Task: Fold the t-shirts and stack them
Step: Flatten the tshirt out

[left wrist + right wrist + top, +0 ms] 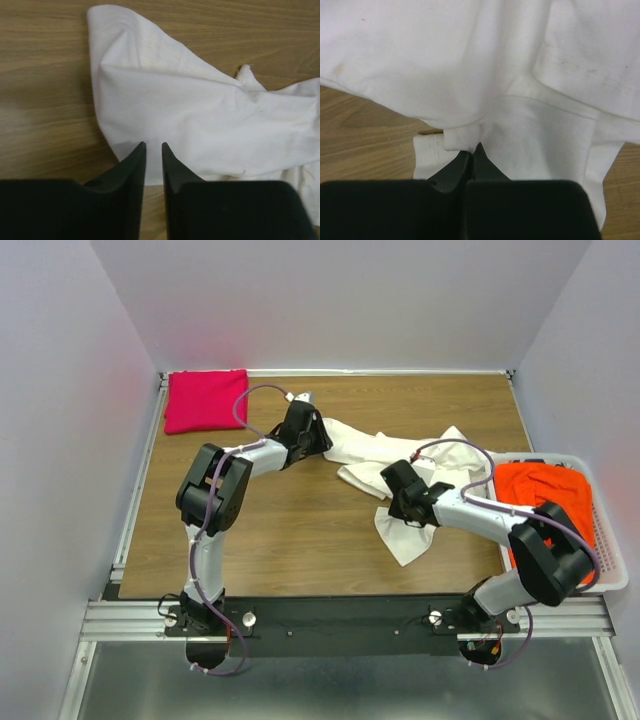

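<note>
The cream-white t-shirt [440, 455] lies crumpled across the middle of the table. My left gripper [318, 432] is at its left end. In the left wrist view the gripper [154, 145] has its jaws a narrow gap apart over the shirt's [200, 110] near edge, and whether they pinch cloth does not show. My right gripper [398, 492] is on the shirt's lower middle. In the right wrist view the gripper [472, 146] is shut on a small fold of the white cloth [445, 60]. The magenta-pink t-shirt [205, 400] lies folded at the far left corner. The orange-red t-shirt [545, 495] lies bunched at the right.
A white plastic laundry basket [612, 570] stands at the table's right edge and holds the orange-red shirt. White walls close in the table on the left, back and right. A metal rail [350, 615] runs along the near edge by the arm bases.
</note>
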Tool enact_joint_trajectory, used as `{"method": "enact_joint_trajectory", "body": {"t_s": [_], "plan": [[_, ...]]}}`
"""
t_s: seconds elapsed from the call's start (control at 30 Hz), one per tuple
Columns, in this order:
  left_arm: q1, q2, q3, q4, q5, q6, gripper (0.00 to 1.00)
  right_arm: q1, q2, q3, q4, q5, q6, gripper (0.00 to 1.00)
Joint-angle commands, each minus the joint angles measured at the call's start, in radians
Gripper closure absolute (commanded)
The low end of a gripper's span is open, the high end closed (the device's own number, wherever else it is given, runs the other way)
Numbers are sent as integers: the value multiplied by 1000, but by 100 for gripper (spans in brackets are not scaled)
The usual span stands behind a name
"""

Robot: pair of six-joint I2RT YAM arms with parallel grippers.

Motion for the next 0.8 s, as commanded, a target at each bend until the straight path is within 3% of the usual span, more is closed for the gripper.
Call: {"method": "enact_joint_trajectory", "body": {"t_s": [0.0, 0.03, 0.07, 0.33, 0.4, 0.47, 0.5, 0.53, 0.57, 0.77], "plan": [[9, -51, -54, -11, -45, 13, 54, 7, -87, -45, -22, 24, 6, 96], [9, -54, -70, -5, -44, 12, 43, 7, -105, -50, -23, 23, 6, 96], [11, -51, -73, 1, -44, 13, 42, 5, -113, -54, -26, 20, 6, 96], [-1, 16, -21, 0, -10, 5, 40, 7, -118, -44, -40, 20, 8, 96], [-3, 37, -6, -2, 5, 2, 45, 7, -107, -36, -40, 21, 8, 96], [-1, 45, 17, 1, 25, 2, 61, 7, -98, -30, -41, 15, 7, 96], [-1, 44, 25, -2, 25, 7, 71, 7, -93, -27, -42, 13, 8, 96], [5, 30, 40, -6, 22, 15, 91, 7, -93, -25, -42, 10, 5, 96], [9, 21, 48, -23, 18, 16, 98, 7, -93, -27, -42, 6, 3, 96], [134, -151, 19, -75, 2, 18, 100, 7, -110, -51, -40, -63, -10, 99]]}}
